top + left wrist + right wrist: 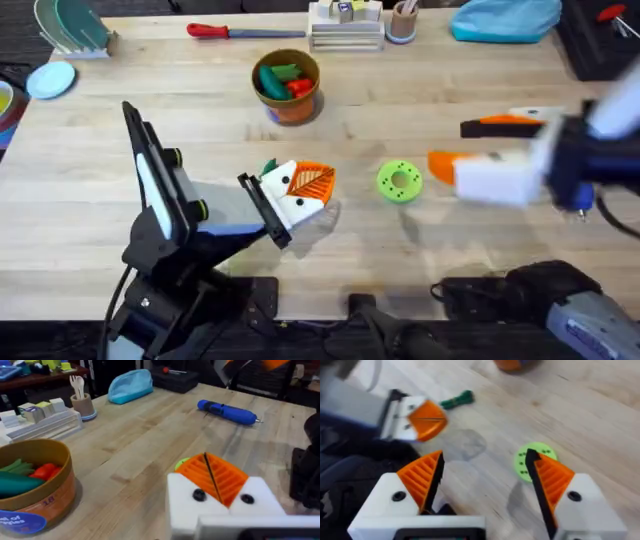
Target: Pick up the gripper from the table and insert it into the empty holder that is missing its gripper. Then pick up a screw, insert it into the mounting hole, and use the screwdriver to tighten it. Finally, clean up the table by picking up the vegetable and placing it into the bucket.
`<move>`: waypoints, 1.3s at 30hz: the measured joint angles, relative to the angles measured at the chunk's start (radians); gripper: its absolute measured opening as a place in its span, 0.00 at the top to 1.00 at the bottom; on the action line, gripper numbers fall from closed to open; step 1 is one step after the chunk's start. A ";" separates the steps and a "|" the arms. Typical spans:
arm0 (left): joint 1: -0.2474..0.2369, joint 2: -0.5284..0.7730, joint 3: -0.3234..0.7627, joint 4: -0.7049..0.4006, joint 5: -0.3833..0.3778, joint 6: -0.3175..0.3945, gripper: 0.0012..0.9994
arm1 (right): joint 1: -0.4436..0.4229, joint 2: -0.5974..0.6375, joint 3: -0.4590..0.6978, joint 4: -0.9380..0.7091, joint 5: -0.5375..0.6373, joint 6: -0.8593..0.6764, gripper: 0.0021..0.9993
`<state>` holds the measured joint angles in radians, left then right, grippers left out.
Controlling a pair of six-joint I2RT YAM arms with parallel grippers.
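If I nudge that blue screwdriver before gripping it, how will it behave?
The screwdriver lies flat on the table and looks round-bodied, so it will probably roll sideways. Its smooth plastic may slip between the pads. It looks rigid, unlikely to flex.

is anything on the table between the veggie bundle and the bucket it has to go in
Nothing visible. In the overhead view the vegetable lies just beyond the left gripper, and bare wood runs from it to the bucket.
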<state>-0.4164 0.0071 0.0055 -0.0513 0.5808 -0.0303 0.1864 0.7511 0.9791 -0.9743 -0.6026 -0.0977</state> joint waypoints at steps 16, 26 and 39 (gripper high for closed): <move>0.000 0.000 0.000 0.000 0.000 0.000 0.99 | -0.299 0.606 0.384 -0.157 0.611 0.050 0.01; 0.000 0.000 0.000 0.000 -0.001 0.000 0.99 | -0.452 0.720 0.385 -0.172 0.903 0.046 0.01; 0.000 0.000 0.000 0.000 -0.002 0.000 0.99 | -0.691 0.753 0.385 -0.150 0.730 -0.183 0.01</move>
<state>-0.4164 0.0071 0.0055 -0.0513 0.5793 -0.0303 -0.5044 1.5040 1.3643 -1.1241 0.1277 -0.2805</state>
